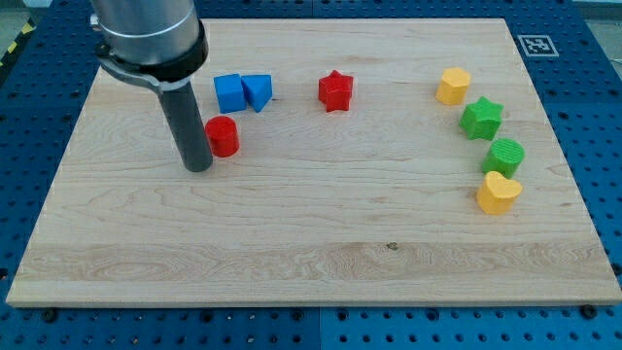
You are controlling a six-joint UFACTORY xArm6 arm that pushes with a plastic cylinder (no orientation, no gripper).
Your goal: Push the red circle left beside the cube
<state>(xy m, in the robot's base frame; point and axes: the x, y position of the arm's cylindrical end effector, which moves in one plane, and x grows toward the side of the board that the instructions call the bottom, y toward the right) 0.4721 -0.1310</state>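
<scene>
Here, in the upper left part of the frame, my tip (197, 167) stands on the wooden board (311, 243), touching or almost touching the left side of the red circle (223, 136); I cannot tell which. There are no fingers on this arm, only the straight dark rod, so nothing is clamped. The red circle lies just below the blue cube (229, 93), a little apart from it. The blue triangular block (258, 91) sits against the right side of the cube. The red star (335, 90) is further right, near the top middle. At the right side of the frame, from top to bottom, stand the yellow hexagon-like block (453, 86), the green star (481, 118), the green round block (504, 157) and the yellow heart (499, 192).
</scene>
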